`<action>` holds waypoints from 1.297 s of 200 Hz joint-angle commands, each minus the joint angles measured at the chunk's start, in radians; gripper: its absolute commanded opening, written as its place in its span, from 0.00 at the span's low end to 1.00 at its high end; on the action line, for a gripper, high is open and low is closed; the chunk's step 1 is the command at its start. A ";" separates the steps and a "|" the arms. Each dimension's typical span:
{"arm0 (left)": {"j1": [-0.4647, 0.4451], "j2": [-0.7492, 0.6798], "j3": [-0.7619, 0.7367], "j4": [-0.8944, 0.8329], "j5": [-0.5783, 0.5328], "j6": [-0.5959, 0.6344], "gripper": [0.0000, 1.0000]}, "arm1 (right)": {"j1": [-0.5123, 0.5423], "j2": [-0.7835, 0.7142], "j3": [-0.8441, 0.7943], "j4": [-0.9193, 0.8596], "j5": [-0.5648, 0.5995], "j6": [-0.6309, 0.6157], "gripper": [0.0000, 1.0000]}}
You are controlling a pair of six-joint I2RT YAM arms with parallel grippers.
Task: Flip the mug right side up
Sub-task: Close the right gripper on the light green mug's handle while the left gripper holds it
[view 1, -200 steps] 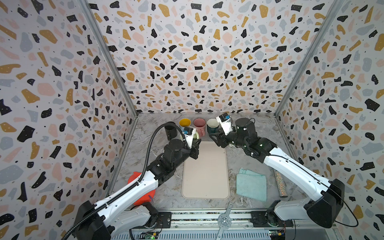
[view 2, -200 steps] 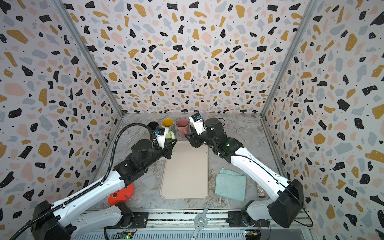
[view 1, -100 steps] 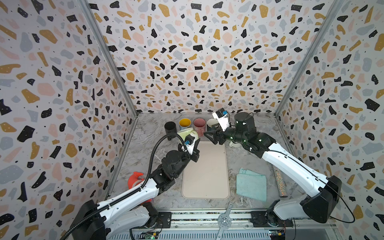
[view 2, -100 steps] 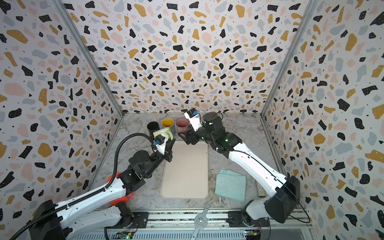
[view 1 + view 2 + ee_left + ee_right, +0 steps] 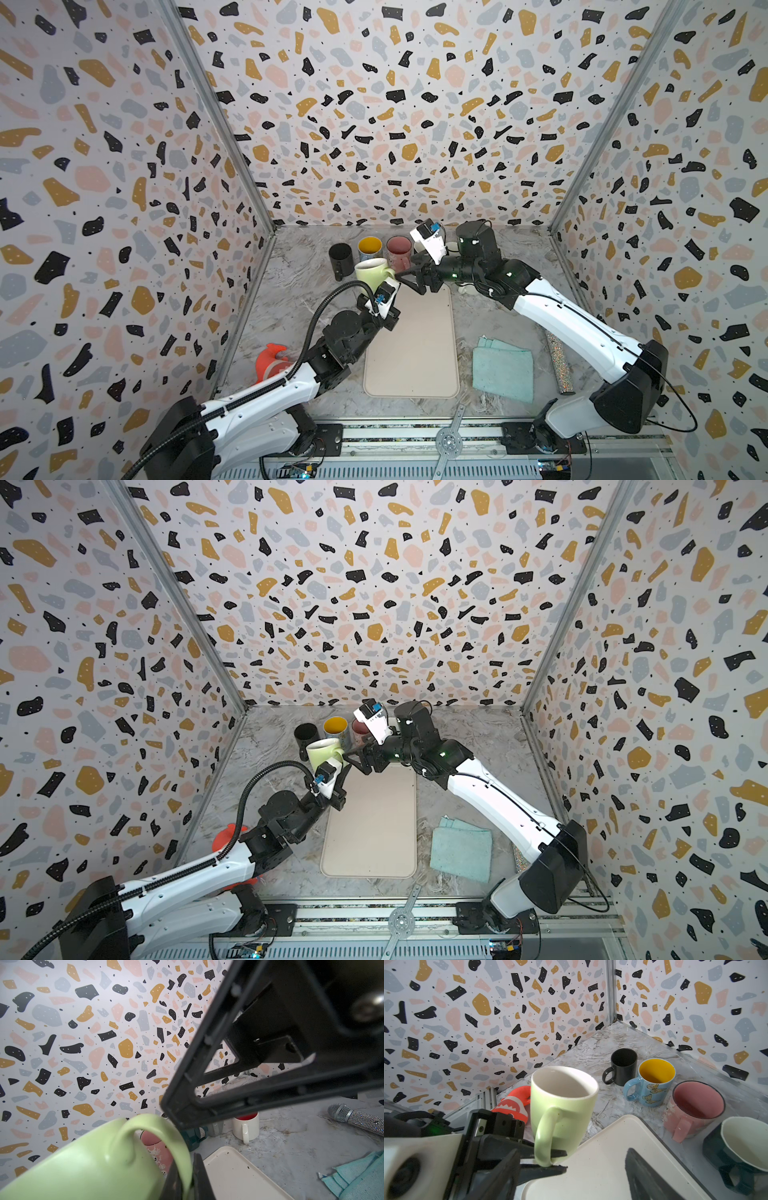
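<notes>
The mug (image 5: 562, 1105) is mouth up, held off the desk (image 5: 299, 291) over the mat's (image 5: 411, 345) far left corner, near the desk's back edge. The left gripper (image 5: 560, 1160) is pinched tight on the bottom of its handle. The right gripper (image 5: 406, 282) is spread wide just beside the mug and grips nothing. Behind it, a black mug (image 5: 340, 255), a blue mug (image 5: 370, 247) and a pink mug (image 5: 399, 249) line the back edge. A cloth (image 5: 503, 370) lies toward the front right corner.

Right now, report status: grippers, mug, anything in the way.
Left gripper shut on green mug, by the handle. Right gripper open, beside it. Mug upright at mat corner. Pink mug close behind.
</notes>
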 commanded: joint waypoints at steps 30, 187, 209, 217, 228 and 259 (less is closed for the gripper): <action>-0.030 -0.008 0.012 0.172 -0.028 0.106 0.00 | 0.024 0.033 0.061 -0.064 -0.056 -0.034 0.75; -0.145 -0.015 -0.042 0.239 -0.288 0.406 0.00 | 0.023 0.087 0.088 -0.134 -0.067 -0.026 0.43; -0.158 -0.016 -0.059 0.277 -0.327 0.463 0.00 | 0.023 0.099 0.097 -0.153 -0.071 -0.029 0.38; -0.162 -0.014 -0.064 0.290 -0.343 0.486 0.00 | 0.023 0.103 0.100 -0.162 -0.072 -0.030 0.37; -0.166 -0.012 -0.069 0.303 -0.363 0.511 0.00 | 0.023 0.107 0.106 -0.174 -0.074 -0.030 0.34; -0.172 -0.015 -0.079 0.327 -0.392 0.551 0.00 | 0.023 0.119 0.113 -0.198 -0.077 -0.031 0.27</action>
